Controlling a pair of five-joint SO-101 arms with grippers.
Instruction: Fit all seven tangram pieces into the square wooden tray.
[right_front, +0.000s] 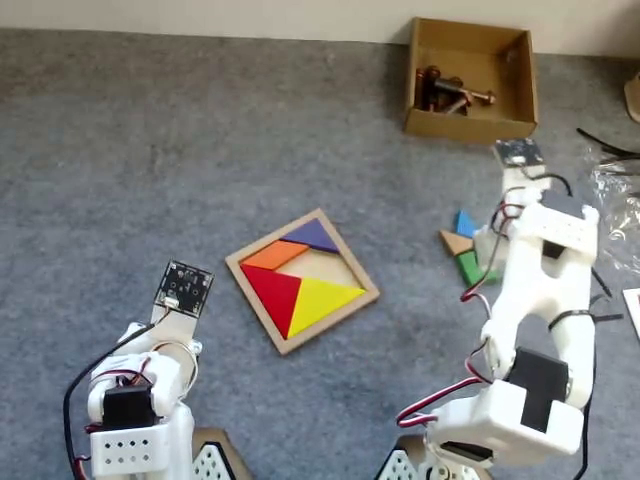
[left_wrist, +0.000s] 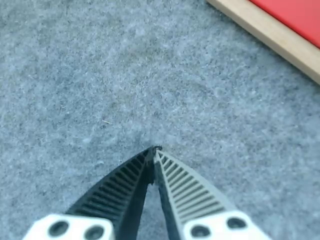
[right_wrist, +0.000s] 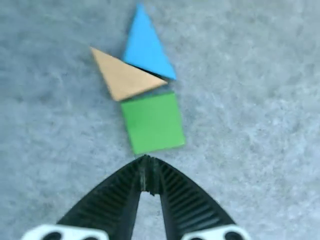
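tray (right_front: 350, 255) holds red triangle (right_front: 275, 290), yellow triangle (right_front: 320, 300), orange piece (right_front: 275, 255), purple piece (right_front: 312, 235) | blue triangle (right_wrist: 145, 45), tan triangle (right_wrist: 122, 75), green square (right_wrist: 152, 122) loose by right gripper (right_wrist: 146, 159), closed, empty | left gripper (left_wrist: 154, 150) closed, empty | cardboard box (right_front: 470, 125): brown objects (right_front: 445, 92)

Tray (right_front: 349, 252): light wood rim. In it: red triangle (right_front: 272, 290), yellow triangle (right_front: 320, 302), orange piece (right_front: 275, 254), purple piece (right_front: 313, 236).

Loose: blue triangle (right_wrist: 145, 45), tan triangle (right_wrist: 122, 75), green square (right_wrist: 152, 122).

Carpet (right_front: 150, 150): mottled grey.

Left gripper (left_wrist: 154, 150): one finger black, the other grey-beige, both ribbed. Right gripper (right_wrist: 146, 160): all black, ribbed.

Right arm (right_front: 545, 270): white shell, black motor, red wires (right_front: 478, 275).

Box (right_front: 470, 125): brown cardboard.
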